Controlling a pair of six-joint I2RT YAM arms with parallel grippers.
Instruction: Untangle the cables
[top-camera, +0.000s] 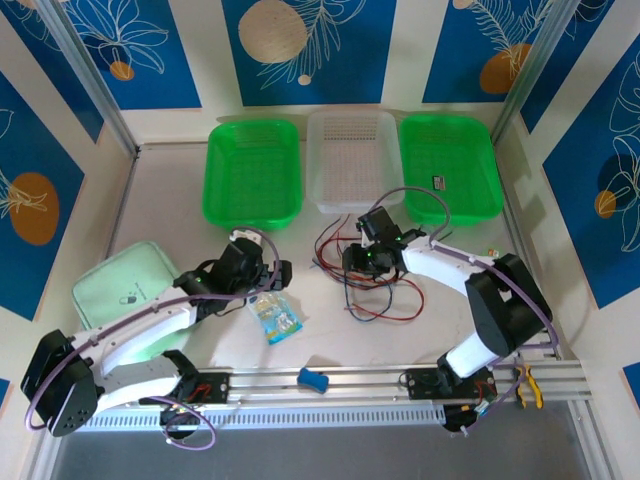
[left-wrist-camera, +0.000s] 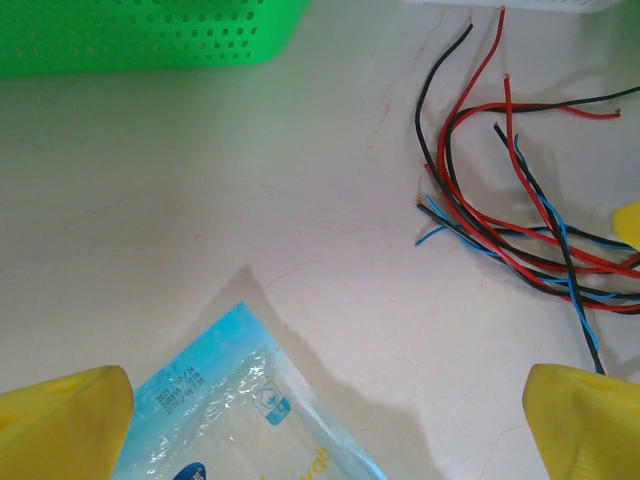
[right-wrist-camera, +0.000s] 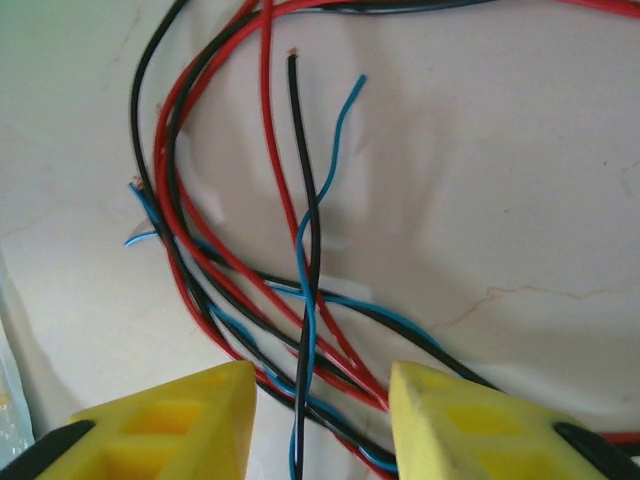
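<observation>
Yellow, seemingly plastic right gripper (right-wrist-camera: 320, 420) straddles thin cables (right-wrist-camera: 306, 290).

I see three baskets lining the far edge of the table (top-camera: 170, 205): a green perforated plastic basket (top-camera: 252, 172) on the left, a white perforated plastic basket (top-camera: 352, 160) in the middle and a second green plastic basket (top-camera: 450, 165) on the right. The tangled red, black and blue cables (top-camera: 378, 298) lie in front of the middle one, under the right hand (top-camera: 372, 260), whose fingers (right-wrist-camera: 170, 420) straddle two strands. A clear plastic sachet (top-camera: 275, 317) lies to their left, on the near side of the left hand (top-camera: 262, 275). A pale green flat tray (top-camera: 125, 285) sits at the table's left edge.
</observation>
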